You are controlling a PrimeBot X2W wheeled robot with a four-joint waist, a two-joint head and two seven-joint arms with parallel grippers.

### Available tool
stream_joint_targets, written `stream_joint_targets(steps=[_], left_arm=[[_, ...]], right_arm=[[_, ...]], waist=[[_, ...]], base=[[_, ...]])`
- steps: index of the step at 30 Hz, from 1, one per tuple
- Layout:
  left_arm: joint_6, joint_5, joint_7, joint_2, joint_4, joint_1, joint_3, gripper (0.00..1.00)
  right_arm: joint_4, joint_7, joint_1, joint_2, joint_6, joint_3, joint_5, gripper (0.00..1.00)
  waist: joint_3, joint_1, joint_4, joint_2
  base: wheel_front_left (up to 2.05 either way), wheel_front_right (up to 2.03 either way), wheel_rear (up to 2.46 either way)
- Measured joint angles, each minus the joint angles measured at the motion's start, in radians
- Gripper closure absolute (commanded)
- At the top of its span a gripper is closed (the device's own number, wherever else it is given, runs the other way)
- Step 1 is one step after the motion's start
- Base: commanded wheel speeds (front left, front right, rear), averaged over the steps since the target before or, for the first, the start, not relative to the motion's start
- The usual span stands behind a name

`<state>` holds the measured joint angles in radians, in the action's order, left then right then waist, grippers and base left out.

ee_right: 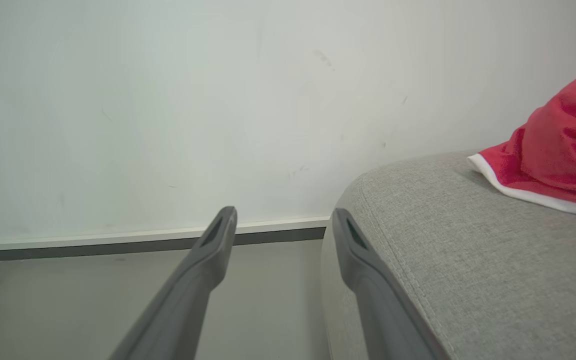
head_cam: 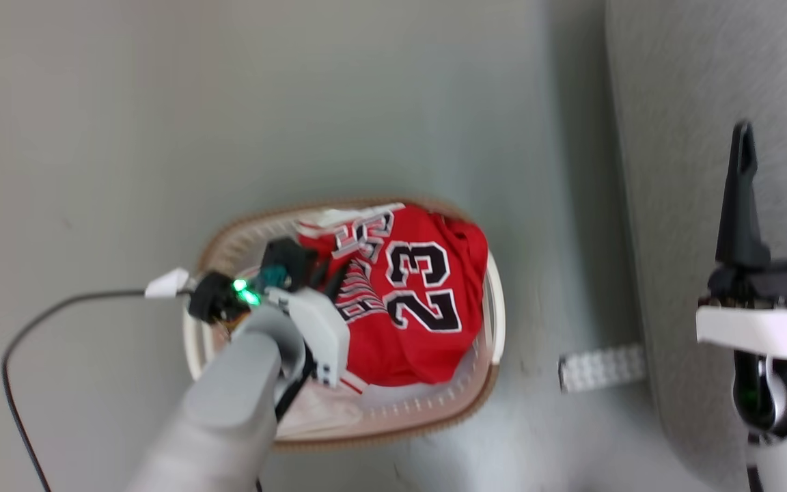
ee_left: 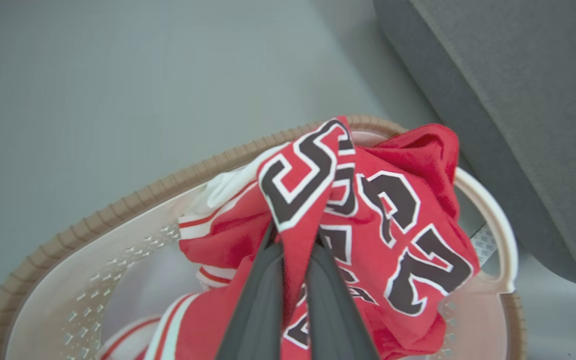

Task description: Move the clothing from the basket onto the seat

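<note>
The cream basket (head_cam: 492,307) with a tan rim (ee_left: 118,205) stands on the floor, holding a red jersey (head_cam: 414,301) with black-and-white lettering and a white garment (ee_left: 223,187) beneath it. My left gripper (ee_left: 295,240) is shut on a fold of the red jersey (ee_left: 393,215), which is bunched up above the basket. My left gripper (head_cam: 328,273) reaches into the basket from the lower left. My right gripper (head_cam: 779,137) hangs open over the light grey seat (head_cam: 694,137); my right gripper (ee_right: 283,217) holds nothing. A plain red garment with white trim (ee_right: 558,150) lies on the seat (ee_right: 468,250).
A black cable (head_cam: 31,342) runs over the grey floor left of the basket. A small white perforated strip (head_cam: 602,367) lies on the floor between basket and seat. A white wall with a baseboard (ee_right: 118,240) stands behind the seat.
</note>
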<state>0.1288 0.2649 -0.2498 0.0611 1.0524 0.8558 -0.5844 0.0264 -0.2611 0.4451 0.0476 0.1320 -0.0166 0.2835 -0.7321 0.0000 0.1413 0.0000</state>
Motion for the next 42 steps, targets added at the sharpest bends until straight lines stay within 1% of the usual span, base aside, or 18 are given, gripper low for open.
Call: stream_joint_targets(steps=[7,11,13,14,20,21,22,27,32,35,39,42], left_arm=[[-0.001,0.060,-0.009,0.011,-0.077,-0.107,0.013,1.00],[-0.015,0.082,-0.012,0.012,-0.134,-0.176,0.030,1.00],[-0.029,0.097,-0.012,0.013,-0.174,-0.203,0.038,1.00],[-0.040,0.110,-0.010,0.017,-0.221,-0.229,0.044,1.00],[-0.084,0.128,0.031,0.059,-0.386,-0.317,0.061,1.00],[-0.103,0.134,0.053,0.073,-0.454,-0.345,0.066,1.00],[-0.113,0.135,0.066,0.080,-0.491,-0.356,0.068,1.00],[-0.149,0.140,0.138,0.122,-0.675,-0.410,0.077,1.00],[-0.183,0.140,0.201,0.160,-0.822,-0.441,0.082,1.00],[-0.199,0.140,0.234,0.175,-0.886,-0.460,0.083,1.00],[-0.212,0.143,0.261,0.183,-0.947,-0.478,0.083,1.00],[-0.219,0.143,0.276,0.185,-0.977,-0.485,0.075,1.00]], right_arm=[[0.052,0.000,-0.125,0.000,0.000,-0.025,-0.030,0.00],[0.073,0.000,-0.207,0.000,0.000,-0.045,-0.043,0.00],[0.080,0.000,-0.240,0.000,0.000,-0.054,-0.046,0.00],[0.086,0.000,-0.273,0.000,0.000,-0.058,-0.048,0.00],[0.103,0.000,-0.353,0.000,0.000,-0.069,-0.055,0.00],[0.105,0.000,-0.380,0.000,0.000,-0.070,-0.058,0.00],[0.105,0.000,-0.390,0.000,0.000,-0.068,-0.062,0.00],[0.106,0.000,-0.422,0.000,0.000,-0.049,-0.070,0.00],[0.111,0.000,-0.448,0.000,0.000,-0.015,-0.073,0.00],[0.109,0.000,-0.456,0.000,0.000,0.002,-0.073,0.00],[0.094,0.000,-0.464,0.000,0.000,0.036,-0.090,0.00],[0.074,0.000,-0.464,0.009,0.000,0.114,-0.100,0.00]], waist=[[0.216,-0.0001,-0.028,0.0000],[0.345,-0.0002,-0.042,0.0000],[0.407,-0.0003,-0.048,0.0000],[0.466,-0.0004,-0.055,0.0000],[0.623,-0.0005,-0.072,0.0000],[0.669,-0.0005,-0.076,0.0000],[0.689,-0.0006,-0.078,0.0000],[0.766,-0.0004,-0.087,0.0000],[0.811,-0.0003,-0.090,0.0000],[0.823,-0.0003,-0.091,0.0001],[0.825,-0.0002,-0.093,0.0001],[0.822,-0.0001,-0.096,0.0001]], base=[[0.00,0.00,0.00],[0.00,0.00,0.00],[0.00,0.00,0.00],[0.00,0.00,0.00],[0.00,0.00,0.00],[0.00,0.00,0.00],[0.00,0.00,0.00],[0.00,0.00,0.00],[0.00,0.00,0.00],[0.00,0.00,0.00],[0.00,0.00,0.00],[0.00,0.00,0.00]])
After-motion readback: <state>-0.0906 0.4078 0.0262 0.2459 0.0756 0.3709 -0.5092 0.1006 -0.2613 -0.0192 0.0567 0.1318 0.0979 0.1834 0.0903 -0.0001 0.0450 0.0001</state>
